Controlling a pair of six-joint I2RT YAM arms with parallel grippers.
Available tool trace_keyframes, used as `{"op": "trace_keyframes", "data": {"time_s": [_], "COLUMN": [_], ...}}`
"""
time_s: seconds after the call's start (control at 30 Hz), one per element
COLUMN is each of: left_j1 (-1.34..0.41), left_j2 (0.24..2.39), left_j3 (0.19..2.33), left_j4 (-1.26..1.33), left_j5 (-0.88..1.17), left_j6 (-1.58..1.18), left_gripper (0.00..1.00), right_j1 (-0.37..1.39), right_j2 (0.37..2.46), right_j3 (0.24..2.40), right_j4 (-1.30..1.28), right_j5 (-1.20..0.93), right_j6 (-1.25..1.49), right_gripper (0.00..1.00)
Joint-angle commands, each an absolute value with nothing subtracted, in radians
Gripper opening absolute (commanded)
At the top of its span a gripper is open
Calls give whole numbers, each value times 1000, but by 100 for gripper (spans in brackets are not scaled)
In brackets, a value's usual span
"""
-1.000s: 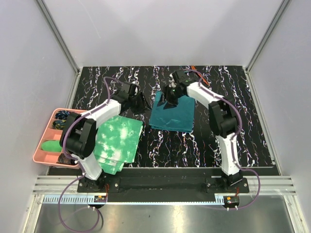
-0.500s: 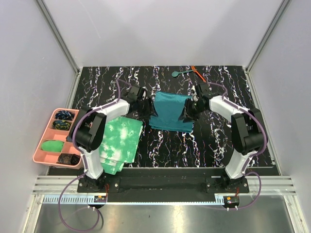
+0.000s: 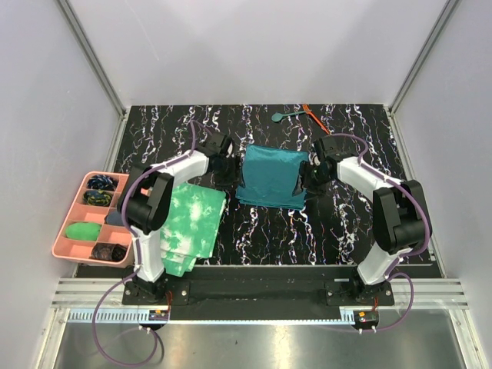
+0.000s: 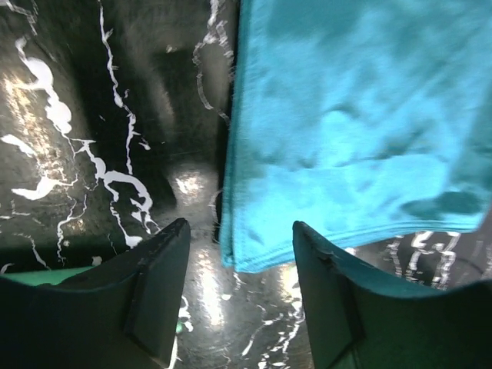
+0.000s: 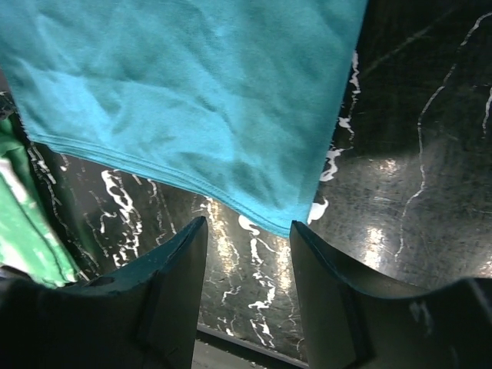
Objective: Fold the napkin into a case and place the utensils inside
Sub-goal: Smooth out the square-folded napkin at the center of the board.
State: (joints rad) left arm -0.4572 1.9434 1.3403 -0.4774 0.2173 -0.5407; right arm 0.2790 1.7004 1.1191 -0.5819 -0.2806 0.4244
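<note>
**two parted pincers flank the teal napkin**

nearest the arm bases, on the near side of the left pincer (image 3: 228,171), a stack of green-and-white tie-dye cloths (image 3: 188,223) lies on the black marbled desk (image 3: 330,231). a pink compartment tray (image 3: 65,231) sits well apart from that pincer, off to its outer left and nearer.

in the middle, the dark teal napkin (image 3: 269,178) lies flat in folded layers between the two pincers. the left pincer is at its left edge and the right pincer (image 3: 307,177) at its right edge, both low over the desk.

in the left wrist view the left pincer (image 4: 238,231) stands with its fingers apart. bare desk shows between them, and a corner of the napkin (image 4: 346,115) lies just ahead of the gap. in the right wrist view the right pincer (image 5: 247,227) is likewise spread, gripping nothing. a corner of the napkin (image 5: 192,92) lies just ahead of its fingertips.

farthest away, beyond the right pincer and near the far edge of the desk, lie the utensils, well apart from the napkin. the teal spoon (image 3: 280,117) lies just beside the thin orange-red stick (image 3: 314,117).
</note>
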Motion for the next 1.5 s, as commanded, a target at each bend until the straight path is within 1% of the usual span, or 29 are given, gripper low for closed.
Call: {"op": "trace_keyframes", "data": {"time_s": [0.0, 0.1, 0.23, 0.3, 0.37, 0.47, 0.5, 0.63, 0.83, 0.9, 1.03, 1.1, 1.13, 1.17, 1.2, 1.37, 1.47], "left_j1": [-454, -454, -454, -456, -456, -454, -454, -454, -456, -454, -456, -457, -456, -456, -457, -468, -469], "left_j2": [1973, 1977, 1979, 1974, 1967, 1953, 1948, 1936, 1918, 1905, 1882, 1878, 1876, 1873, 1876, 1893, 1905], "left_j3": [1390, 1384, 1373, 1365, 1355, 1333, 1328, 1319, 1307, 1302, 1298, 1292, 1290, 1289, 1282, 1279, 1276], "left_j4": [-495, -497, -492, -488, -486, -477, -468, -459, -456, -453, -451, -446, -443, -439, -434, -419, -413], "left_j5": [242, 262, 288, 310, 316, 322, 331, 345, 356, 354, 370, 382, 387, 391, 400, 408, 408], "left_j6": [-509, -512, -518, -522, -522, -525, -532, -537, -540, -540, -546, -552, -554, -555, -561, -572, -575], "left_gripper": [57, 56, 52, 48, 45, 41, 37, 29, 20, 19, 18, 17, 17, 17, 17, 17, 17], "right_j1": [261, 253, 247, 249, 247, 247, 248, 248, 247, 247, 245, 245, 245, 245, 245, 244, 242], "right_j2": [1687, 1689, 1709, 1720, 1729, 1741, 1744, 1756, 1761, 1763, 1773, 1772, 1769, 1766, 1766, 1779, 1784], "right_j3": [1109, 1091, 1097, 1098, 1100, 1097, 1094, 1089, 1088, 1088, 1086, 1081, 1080, 1078, 1075, 1072, 1068], "right_j4": [-598, -591, -580, -572, -566, -563, -560, -557, -554, -555, -554, -554, -552, -554, -554, -551, -548], "right_j5": [-241, -244, -264, -268, -293, -301, -301, -299, -288, -285, -301, -304, -304, -301, -299, -310, -313], "right_j6": [391, 388, 388, 391, 394, 397, 396, 394, 397, 396, 396, 400, 399, 399, 399, 396, 396], "right_gripper": [56, 56, 55, 54, 52, 50, 50, 49, 44, 44, 38, 38, 38, 42, 43, 42, 34]}}
